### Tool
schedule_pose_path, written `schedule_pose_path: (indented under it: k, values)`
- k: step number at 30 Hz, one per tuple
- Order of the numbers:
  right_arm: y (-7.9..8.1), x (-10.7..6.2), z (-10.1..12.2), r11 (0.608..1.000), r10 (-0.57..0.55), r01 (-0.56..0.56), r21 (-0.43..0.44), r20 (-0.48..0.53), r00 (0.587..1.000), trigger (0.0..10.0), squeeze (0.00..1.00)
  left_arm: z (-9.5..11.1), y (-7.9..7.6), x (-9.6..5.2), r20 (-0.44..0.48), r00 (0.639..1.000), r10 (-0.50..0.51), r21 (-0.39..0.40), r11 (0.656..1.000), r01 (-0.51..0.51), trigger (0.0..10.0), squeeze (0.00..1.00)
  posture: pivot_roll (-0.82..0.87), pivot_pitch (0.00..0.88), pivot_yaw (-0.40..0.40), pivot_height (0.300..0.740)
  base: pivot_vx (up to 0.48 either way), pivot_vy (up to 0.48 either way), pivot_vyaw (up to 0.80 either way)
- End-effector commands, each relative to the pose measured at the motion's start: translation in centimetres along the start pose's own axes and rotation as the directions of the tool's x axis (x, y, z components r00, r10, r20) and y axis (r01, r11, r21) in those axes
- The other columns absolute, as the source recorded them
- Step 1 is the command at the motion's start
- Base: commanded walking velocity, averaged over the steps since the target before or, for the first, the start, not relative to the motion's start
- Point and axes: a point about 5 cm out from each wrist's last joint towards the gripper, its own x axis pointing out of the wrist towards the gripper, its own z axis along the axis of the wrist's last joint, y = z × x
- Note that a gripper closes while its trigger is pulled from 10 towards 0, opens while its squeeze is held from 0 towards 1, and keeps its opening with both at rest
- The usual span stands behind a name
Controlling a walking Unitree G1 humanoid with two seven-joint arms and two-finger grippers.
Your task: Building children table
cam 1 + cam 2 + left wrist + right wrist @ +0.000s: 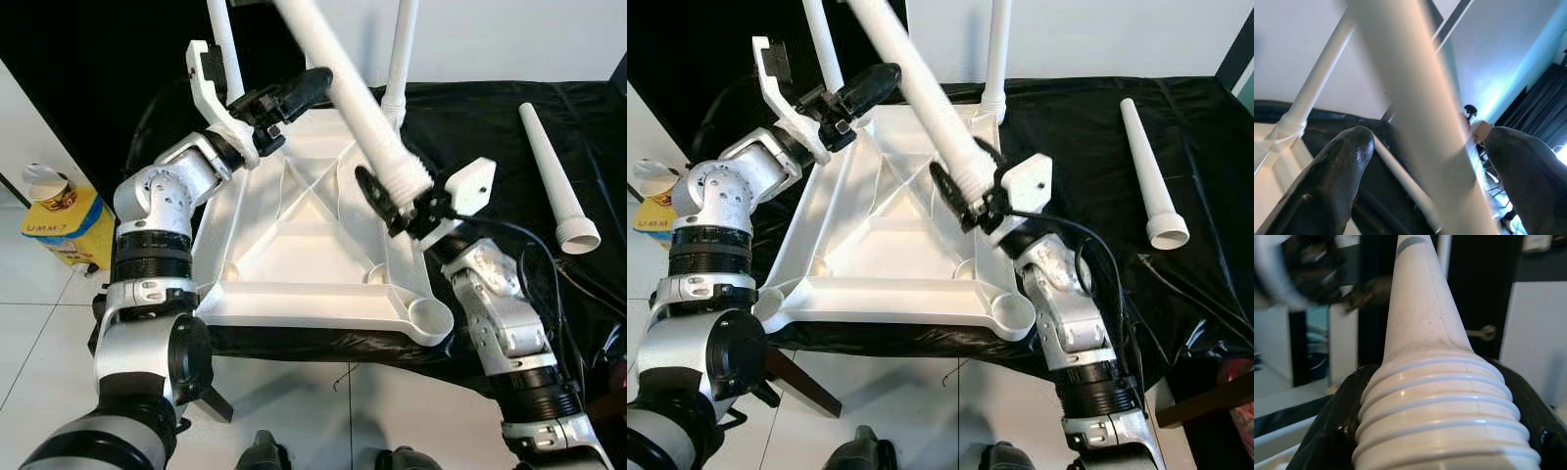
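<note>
Third leg in my claws, its socket not yet found

The upturned tabletop point(304, 245) lies on the black-draped counter point(490, 127), two legs already upright at its far corners. My right claw point(390, 204) is clenched on the threaded end of a leg point(358, 108) slanting over the tabletop; my left claw point(294, 93) stands released around its shaft. The near right socket point(431, 315) overhangs the counter's edge, so pressing down there could tip the tabletop, and crooked threads may jam. A spare leg point(554, 176) lies right of the tabletop.
</note>
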Motion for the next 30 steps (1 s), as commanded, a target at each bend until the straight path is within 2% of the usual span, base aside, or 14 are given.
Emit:
schedule_pose_path:
  k: [1,6,10,11,12,13,14,15,30]
  values:
    - [0.6,0.1,0.5,0.999,0.035,-0.035,0.000,0.020,0.999,10.0,0.00,0.6,-1.5,-0.1,0.003,0.959,-0.283,0.019,0.959,0.283,10.0,0.00,-0.06,0.041,0.049,0.740,0.000,0.000,0.00]
    - [1.6,-0.7,-0.2,0.993,0.120,-0.120,0.002,-0.022,0.992,10.0,0.00,1.9,-1.2,0.0,0.032,0.964,-0.264,0.035,0.964,0.262,10.0,0.00,-0.05,0.044,0.034,0.740,0.000,0.000,0.00]
    - [2.1,-1.1,-0.5,0.988,0.156,-0.156,0.002,-0.043,0.987,10.0,0.00,2.7,-0.6,0.0,0.060,0.975,-0.214,0.015,0.977,0.213,10.0,0.00,-0.04,0.044,0.028,0.740,0.000,0.000,0.00]
    - [2.1,-1.2,-0.6,0.987,0.163,-0.163,0.003,-0.049,0.985,10.0,0.00,2.9,-0.4,0.0,0.075,0.977,-0.198,-0.001,0.980,0.199,7.1,0.00,-0.04,0.044,0.024,0.740,0.000,0.000,0.00]
    - [2.1,-1.2,-0.6,0.987,0.163,-0.163,0.003,-0.049,0.985,10.0,0.00,2.9,-0.4,0.0,0.075,0.977,-0.198,-0.001,0.980,0.199,7.1,0.00,-0.04,0.044,0.024,0.740,0.000,0.000,0.00]
    - [2.2,-1.3,-0.7,0.986,0.168,-0.168,0.004,-0.055,0.984,10.0,0.00,3.0,-0.3,-0.1,0.087,0.979,-0.186,-0.010,0.982,0.188,4.2,0.00,-0.04,0.044,0.023,0.740,0.000,0.000,0.00]
    - [2.2,-1.3,-0.7,0.986,0.168,-0.168,0.004,-0.055,0.984,10.0,0.00,3.0,-0.3,-0.1,0.087,0.979,-0.186,-0.010,0.982,0.188,4.2,0.00,-0.04,0.044,0.023,0.740,0.000,0.000,0.00]
    - [2.2,-1.3,-0.8,0.985,0.171,-0.171,0.006,-0.059,0.983,10.0,0.00,3.1,-0.2,-0.3,0.096,0.980,-0.175,-0.013,0.984,0.177,0.0,0.00,-0.03,0.043,0.018,0.740,0.000,0.000,0.00]
    - [2.0,-1.1,-1.4,0.987,0.158,-0.158,0.019,-0.069,0.985,10.0,0.00,3.8,0.4,-1.6,0.149,0.979,-0.140,-0.056,0.987,0.150,0.0,0.00,0.03,0.017,-0.025,0.740,0.000,0.000,0.00]
